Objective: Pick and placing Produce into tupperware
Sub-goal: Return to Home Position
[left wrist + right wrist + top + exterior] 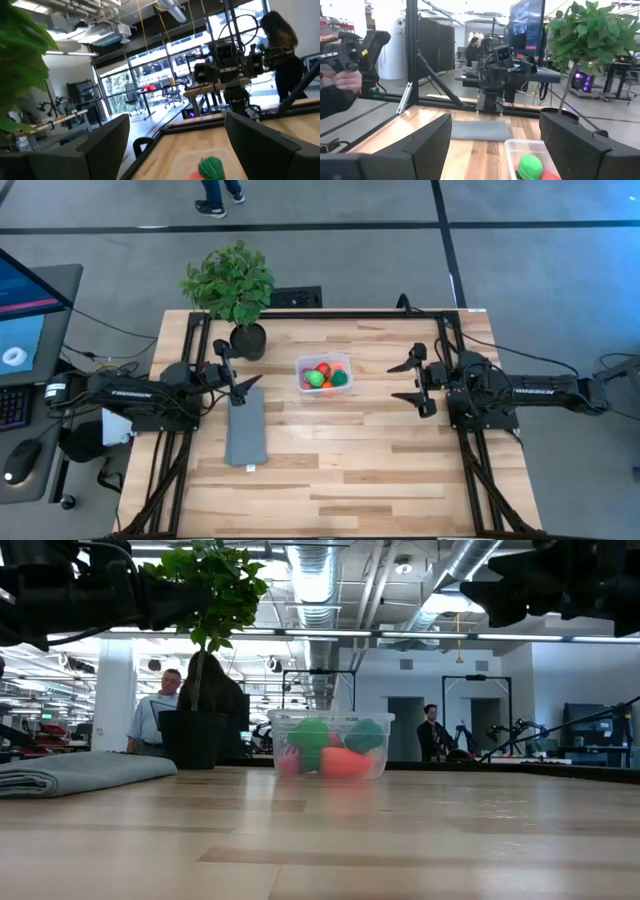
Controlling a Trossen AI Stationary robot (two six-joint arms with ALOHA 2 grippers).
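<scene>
The tupperware [323,374] is a clear tub standing on the table a little behind its middle. Inside it lies the produce [330,748]: green, dark green, orange, red and pink pieces. My left gripper [234,372] hovers open to the tub's left, above the table, pointing toward it. My right gripper [404,382] hovers open to the tub's right, also facing it. The tub shows low between each gripper's fingers in the left wrist view [200,162] and the right wrist view [527,155]. Neither gripper holds anything.
A grey slab [247,428] lies on the table under and in front of my left gripper. A potted plant [233,288] stands at the far left edge. Bare wood spreads across the table's near half. People show in the room beyond [160,710].
</scene>
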